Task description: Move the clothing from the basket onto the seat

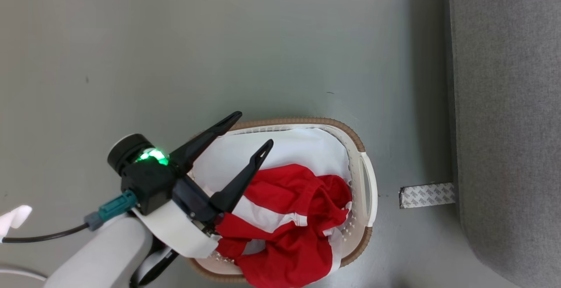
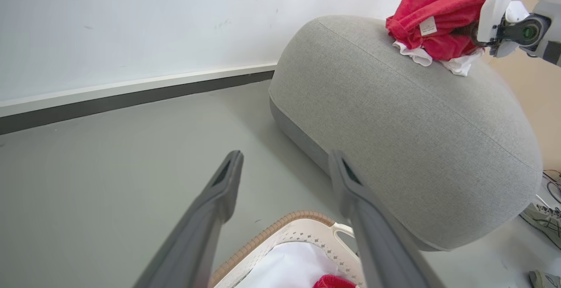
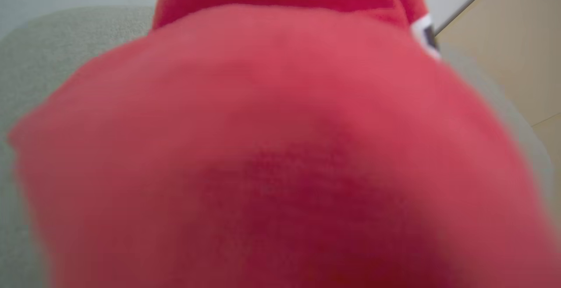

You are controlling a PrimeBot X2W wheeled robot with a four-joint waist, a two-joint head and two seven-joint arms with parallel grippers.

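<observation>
the left gripper (image 1: 253, 129) hung well above the left end of an oval white perforated plastic basket (image 1: 367, 178) with a brown rim. its two long dark fingers (image 1: 206, 141) were spread wide apart with nothing between them. under it, soft red clothing (image 1: 298, 218) with white panels and stripe trim lay crumpled in the basket, one red fold spilling over the rim on the robot's side.

the right gripper (image 2: 475, 31) was pushed into a second red and white bundle (image 2: 434, 16) resting on top of the large rounded grey woven-fabric seat (image 2: 416, 126). its fingers were buried in the cloth, so i could not tell whether they were clamped or loose. from that wrist the red fabric was a close blur.

the basket stood on a smooth grey floor (image 1: 175, 38), near the seat but apart from it. a short strip of pale printed tape (image 1: 427, 195) lay on the floor between them, its far end at the seat's base. a white wall (image 2: 131, 25) with a dark skirting ran behind, and grey shoes (image 2: 541, 218) sat by the seat's near end.
</observation>
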